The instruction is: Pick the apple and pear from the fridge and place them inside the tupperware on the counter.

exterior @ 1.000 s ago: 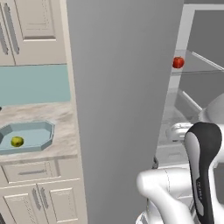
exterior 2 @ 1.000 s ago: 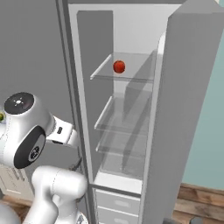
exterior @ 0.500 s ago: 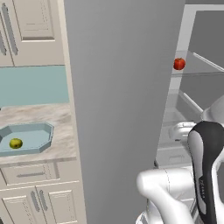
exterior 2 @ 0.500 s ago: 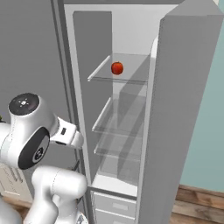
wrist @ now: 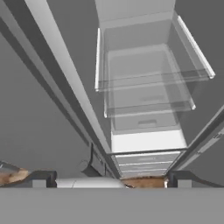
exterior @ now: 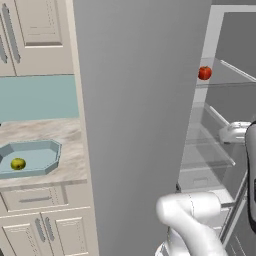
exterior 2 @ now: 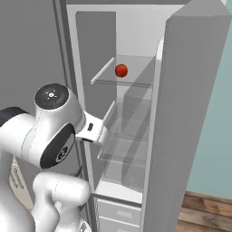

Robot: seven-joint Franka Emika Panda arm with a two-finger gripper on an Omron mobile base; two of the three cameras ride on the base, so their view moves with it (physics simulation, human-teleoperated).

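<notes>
On the fridge's (exterior 2: pixel 190 113) top glass shelf sits the apple (exterior 2: pixel 121 70), above the empty, spread-fingered hand (wrist: pixel 109 181) facing the lower shelves; the pear (exterior: pixel 18 163) lies in the tupperware (exterior: pixel 42 147).

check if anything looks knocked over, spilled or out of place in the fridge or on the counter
Nothing stands out. The small glossy red apple sits upright on the top clear glass shelf of the open grey fridge. The yellow-green pear lies inside the light blue octagonal tupperware on the beige marbled counter. No spills are visible.
</notes>
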